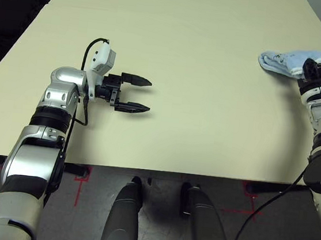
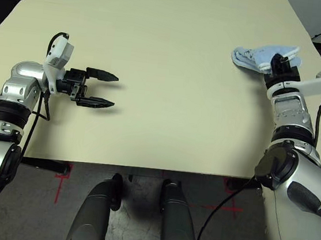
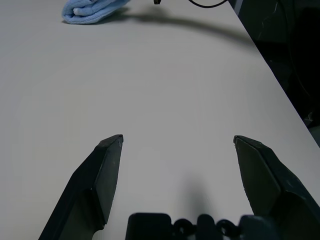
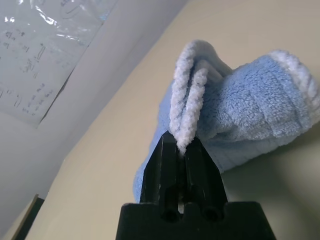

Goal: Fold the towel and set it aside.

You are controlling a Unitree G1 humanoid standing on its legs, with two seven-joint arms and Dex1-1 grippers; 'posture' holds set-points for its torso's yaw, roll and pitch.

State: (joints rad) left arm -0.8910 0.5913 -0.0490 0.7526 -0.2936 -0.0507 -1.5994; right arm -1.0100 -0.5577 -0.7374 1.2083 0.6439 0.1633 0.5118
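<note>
Your tabletop (image 1: pixel 183 70) is a plain cream surface. Lying on it you have one thing, the bunched light-blue towel (image 1: pixel 283 60), out at about two o'clock near the right edge.

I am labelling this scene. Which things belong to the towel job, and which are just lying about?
Job:
- towel, folded, far right of the table
- right pincer, shut on its white edging
- left pincer, open, apart from it

Lying about:
- table
- printed sheet behind
</note>
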